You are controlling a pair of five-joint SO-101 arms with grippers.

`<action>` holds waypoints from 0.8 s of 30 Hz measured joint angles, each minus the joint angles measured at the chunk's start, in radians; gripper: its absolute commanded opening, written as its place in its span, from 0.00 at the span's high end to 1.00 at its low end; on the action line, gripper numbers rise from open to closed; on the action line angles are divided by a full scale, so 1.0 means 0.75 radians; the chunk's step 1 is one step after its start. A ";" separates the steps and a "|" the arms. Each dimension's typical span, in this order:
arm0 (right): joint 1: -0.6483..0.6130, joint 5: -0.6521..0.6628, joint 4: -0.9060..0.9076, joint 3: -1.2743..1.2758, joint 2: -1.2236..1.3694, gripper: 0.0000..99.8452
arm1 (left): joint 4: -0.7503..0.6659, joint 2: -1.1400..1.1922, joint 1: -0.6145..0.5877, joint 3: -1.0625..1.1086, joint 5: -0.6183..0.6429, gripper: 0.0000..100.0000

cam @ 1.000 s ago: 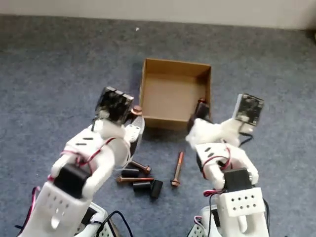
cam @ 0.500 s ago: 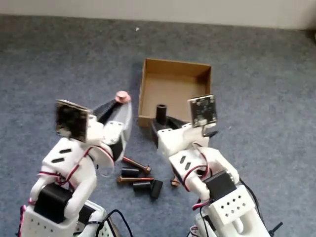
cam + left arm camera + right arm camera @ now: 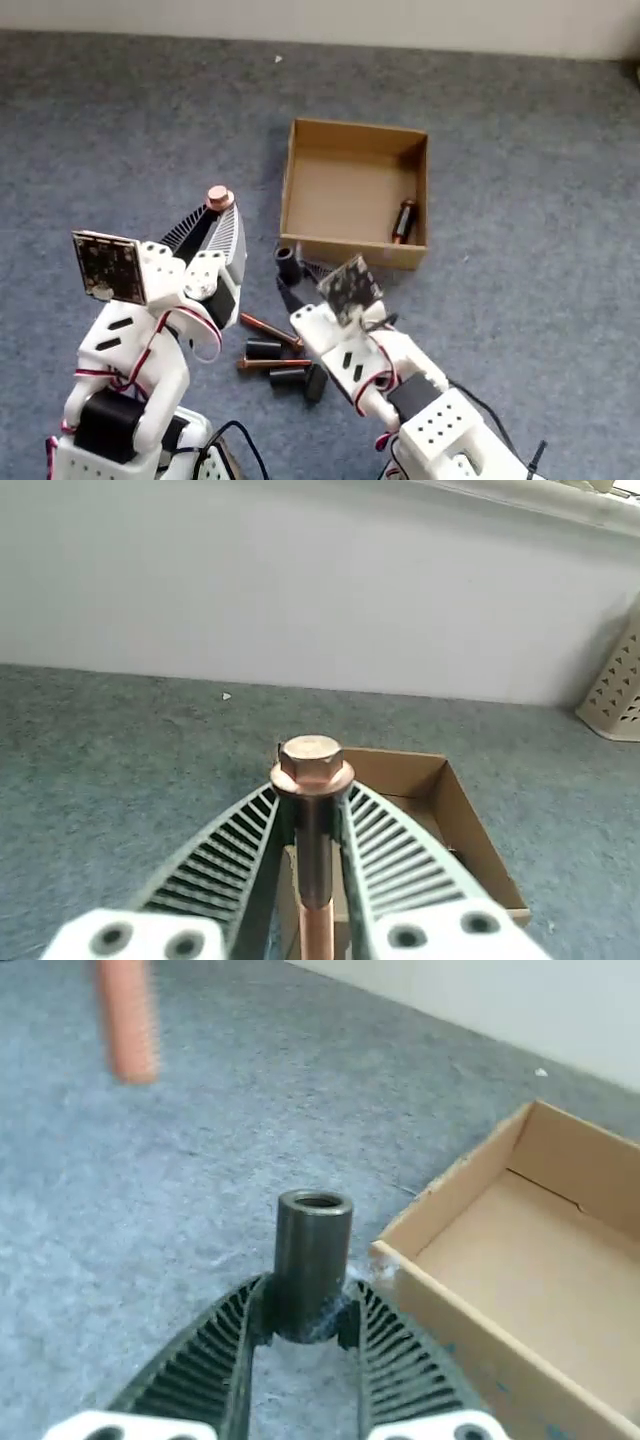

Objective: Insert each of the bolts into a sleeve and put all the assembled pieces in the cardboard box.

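My left gripper (image 3: pixel 216 208) is shut on a copper bolt (image 3: pixel 218 196), head up, left of the cardboard box (image 3: pixel 300 185). In the left wrist view the bolt (image 3: pixel 311 780) stands upright between the fingers (image 3: pixel 395 855). My right gripper (image 3: pixel 290 278) is shut on a black sleeve (image 3: pixel 287 260), held upright just before the box's front left corner. The sleeve (image 3: pixel 314 1255) has its bore facing up, with the bolt's threaded end (image 3: pixel 128 1020) hanging beyond it. One assembled piece (image 3: pixel 404 220) lies inside the box at its right wall.
On the carpet between the arms lie two loose copper bolts (image 3: pixel 268 329) (image 3: pixel 262 364) and three black sleeves (image 3: pixel 263 349) (image 3: pixel 287 377) (image 3: pixel 316 382). The box wall (image 3: pixel 470 1310) stands close beside the right gripper. A beige lattice basket (image 3: pixel 615 680) stands by the far wall.
The right arm swung left from the box's front right corner to its front left corner, carrying the sleeve. The left arm moved left and away from the box with the bolt.
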 measured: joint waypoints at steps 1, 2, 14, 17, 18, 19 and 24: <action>-0.018 0.012 -0.029 0.025 0.000 1.00 | -0.018 -0.016 -0.002 0.027 0.002 1.00; -0.035 0.018 -0.047 0.037 0.000 1.00 | -0.031 -0.033 -0.002 0.045 0.004 1.00; -0.092 0.029 -0.274 0.086 0.000 1.00 | -0.055 -0.270 0.098 0.207 0.004 1.00; -0.092 0.029 -0.301 0.090 0.000 1.00 | -0.055 -0.282 0.100 0.219 0.004 1.00; -0.098 0.029 -0.305 0.090 0.000 1.00 | -0.055 -0.282 0.100 0.219 0.004 1.00; -0.108 0.029 -0.307 0.090 0.000 1.00 | -0.055 -0.282 0.100 0.219 0.004 1.00; -0.153 0.106 -0.307 0.090 0.000 1.00 | -0.055 -0.282 0.102 0.219 0.004 1.00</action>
